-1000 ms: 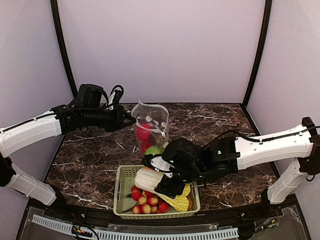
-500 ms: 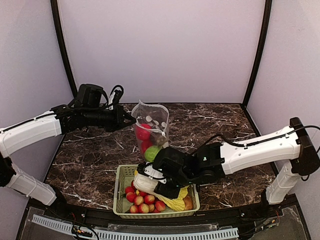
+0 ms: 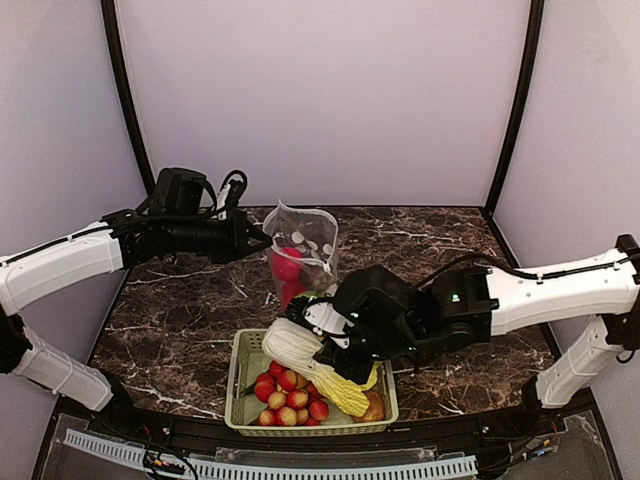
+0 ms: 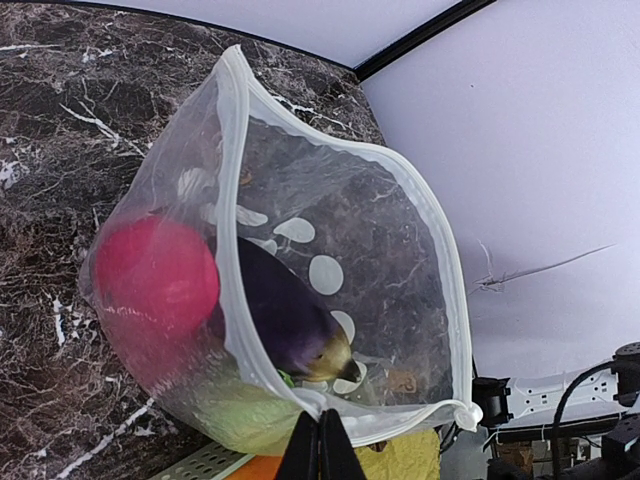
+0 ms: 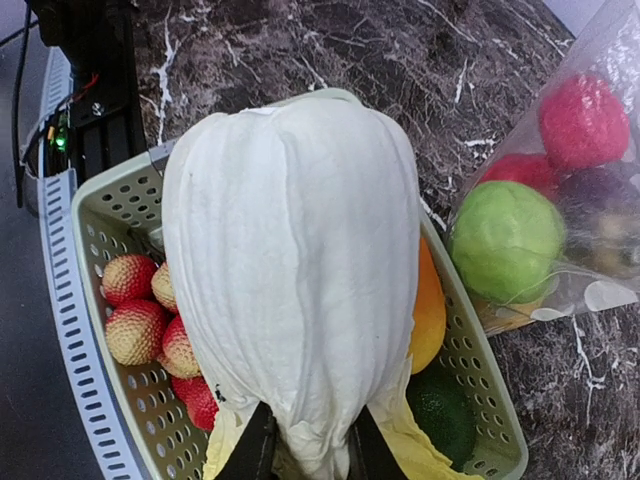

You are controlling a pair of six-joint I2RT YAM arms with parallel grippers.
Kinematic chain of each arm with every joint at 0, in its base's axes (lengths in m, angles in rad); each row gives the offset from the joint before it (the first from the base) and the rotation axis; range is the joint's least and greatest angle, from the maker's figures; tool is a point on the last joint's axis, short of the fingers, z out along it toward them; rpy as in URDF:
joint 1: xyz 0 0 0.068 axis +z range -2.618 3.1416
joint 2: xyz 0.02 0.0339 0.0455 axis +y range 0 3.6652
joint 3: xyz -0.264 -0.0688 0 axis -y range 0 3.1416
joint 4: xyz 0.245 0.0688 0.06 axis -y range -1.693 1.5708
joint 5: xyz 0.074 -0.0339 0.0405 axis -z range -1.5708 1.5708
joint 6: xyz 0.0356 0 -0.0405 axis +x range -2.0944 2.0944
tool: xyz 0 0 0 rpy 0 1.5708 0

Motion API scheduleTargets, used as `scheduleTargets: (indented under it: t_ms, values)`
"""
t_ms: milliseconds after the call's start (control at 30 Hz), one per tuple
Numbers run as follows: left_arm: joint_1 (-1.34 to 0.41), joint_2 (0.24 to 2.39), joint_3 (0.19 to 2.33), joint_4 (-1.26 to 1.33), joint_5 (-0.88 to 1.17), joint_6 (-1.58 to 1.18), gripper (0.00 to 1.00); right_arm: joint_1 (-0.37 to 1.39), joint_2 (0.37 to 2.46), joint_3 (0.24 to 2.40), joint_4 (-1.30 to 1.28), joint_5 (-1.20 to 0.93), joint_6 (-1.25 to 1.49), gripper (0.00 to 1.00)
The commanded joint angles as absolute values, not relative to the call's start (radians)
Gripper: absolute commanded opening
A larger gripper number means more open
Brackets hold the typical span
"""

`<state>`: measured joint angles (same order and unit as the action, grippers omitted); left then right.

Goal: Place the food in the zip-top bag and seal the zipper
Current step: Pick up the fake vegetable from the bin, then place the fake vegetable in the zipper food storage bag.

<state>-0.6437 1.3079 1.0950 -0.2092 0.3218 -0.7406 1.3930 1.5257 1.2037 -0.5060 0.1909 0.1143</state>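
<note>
The zip-top bag point(image 3: 304, 243) stands open on the marble top, its white-dotted mouth facing my left wrist camera. My left gripper point(image 4: 322, 442) is shut on its rim beside the zipper point(image 4: 232, 180). Inside lie a magenta fruit point(image 4: 155, 275), a purple vegetable point(image 4: 280, 310) and a green apple point(image 5: 505, 240). My right gripper point(image 5: 305, 448) is shut on the napa cabbage point(image 5: 295, 270) where white stalk meets yellow leaves. The cabbage point(image 3: 298, 348) hangs tilted over the basket point(image 3: 238, 388), just in front of the bag.
The pale green slotted basket point(image 5: 95, 290) sits at the table's near edge. It holds several bumpy red fruits point(image 5: 135, 320), an orange fruit point(image 5: 428, 305) and a dark green one point(image 5: 440, 410). Dark frame posts stand at the back corners.
My right gripper dipped into the basket, closed on the cabbage and raised its white end slightly. The left arm and the bag have stayed still.
</note>
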Motion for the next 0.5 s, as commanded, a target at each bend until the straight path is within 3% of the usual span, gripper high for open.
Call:
scheduleTargets:
  t_ms: [0, 467]
  values:
    - [-0.638, 1.289, 1.084, -0.199, 0.325, -0.731, 0.01, 1.39, 1.403, 1.191, -0.458, 0.179, 0.163, 0.02]
    - [-0.637, 1.292, 1.071, -0.191, 0.336, -0.729, 0.01, 1.382, 1.349, 1.138, -0.45, 0.176, 0.276, 0.0]
